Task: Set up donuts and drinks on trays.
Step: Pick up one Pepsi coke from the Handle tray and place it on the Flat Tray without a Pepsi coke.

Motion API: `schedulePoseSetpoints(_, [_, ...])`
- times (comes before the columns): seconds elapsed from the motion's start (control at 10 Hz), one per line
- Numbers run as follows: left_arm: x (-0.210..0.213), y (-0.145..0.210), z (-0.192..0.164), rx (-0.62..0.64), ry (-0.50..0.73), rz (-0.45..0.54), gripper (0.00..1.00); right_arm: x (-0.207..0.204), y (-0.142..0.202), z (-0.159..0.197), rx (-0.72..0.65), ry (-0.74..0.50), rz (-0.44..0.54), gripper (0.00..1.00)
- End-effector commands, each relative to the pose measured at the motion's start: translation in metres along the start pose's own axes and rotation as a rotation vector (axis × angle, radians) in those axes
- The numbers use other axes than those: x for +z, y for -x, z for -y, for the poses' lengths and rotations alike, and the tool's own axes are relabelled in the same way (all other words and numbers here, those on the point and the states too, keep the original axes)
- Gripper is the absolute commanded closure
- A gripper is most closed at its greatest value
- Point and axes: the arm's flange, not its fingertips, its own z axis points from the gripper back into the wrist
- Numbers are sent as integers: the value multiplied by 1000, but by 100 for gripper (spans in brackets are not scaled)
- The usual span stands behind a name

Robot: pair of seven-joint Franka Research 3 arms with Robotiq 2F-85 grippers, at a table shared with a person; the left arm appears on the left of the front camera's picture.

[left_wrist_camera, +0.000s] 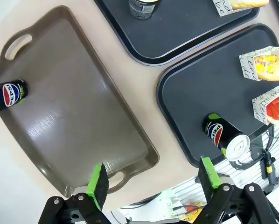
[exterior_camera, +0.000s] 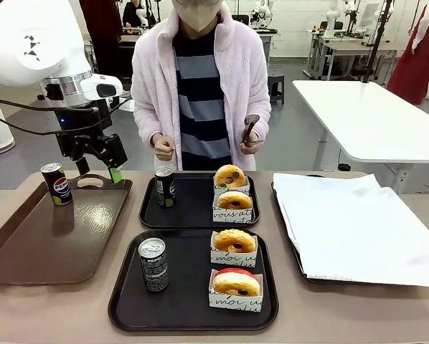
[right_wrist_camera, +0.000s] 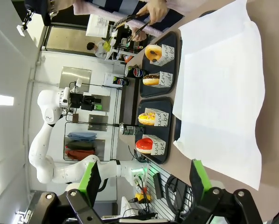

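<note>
Left gripper (exterior_camera: 100, 170) jaws open, hovering over far end of brown tray (exterior_camera: 28, 251), which holds one can (exterior_camera: 56, 183). Far black tray (exterior_camera: 193, 211): can (exterior_camera: 165, 186) plus two donuts (exterior_camera: 233, 192). Near black tray (exterior_camera: 178, 301): can (exterior_camera: 154, 264), yellow-iced donut (exterior_camera: 234, 242) with sprinkles, red-iced donut (exterior_camera: 236, 282). Paper-lined tray (exterior_camera: 290, 236) at right. Person holds tongs (exterior_camera: 250, 129).

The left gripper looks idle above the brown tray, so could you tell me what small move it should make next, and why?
Probably none toward a can yet. Each black tray, near and far, already holds one can and two donuts, so the setup looks complete. The left gripper hangs open and empty above the brown tray, where one spare can stands. I would lift the arm clear.
</note>
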Motion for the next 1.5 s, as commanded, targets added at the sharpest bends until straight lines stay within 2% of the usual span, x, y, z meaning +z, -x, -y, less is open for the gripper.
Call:
schedulePoseSetpoints(0.0, [0,3,-3,7,0,1,0,0,0,-1,11,-4,10,0])
schedulePoseSetpoints(0.2, [0,54,-57,178,4,60,0,0,0,-1,11,-4,10,0])
schedulePoseSetpoints(0.3, [-5,71,-77,228,-2,70,0,0,0,-1,11,-4,10,0])
schedulePoseSetpoints(0.4, [-10,78,-99,267,-58,58,0,0,0,-1,11,-4,10,0])
schedulePoseSetpoints(0.6, [-21,106,-117,332,-79,59,0,0,0,-1,11,-4,10,0])
schedulePoseSetpoints(0.7, [-7,85,-110,268,-21,37,0,0,0,-1,11,-4,10,0])
schedulePoseSetpoints(1.3, [-8,87,-109,262,-33,44,0,0,0,-1,11,-4,10,0])
schedulePoseSetpoints(1.4, [-3,95,-141,277,196,104,0,0,0,-1,11,-4,10,0])
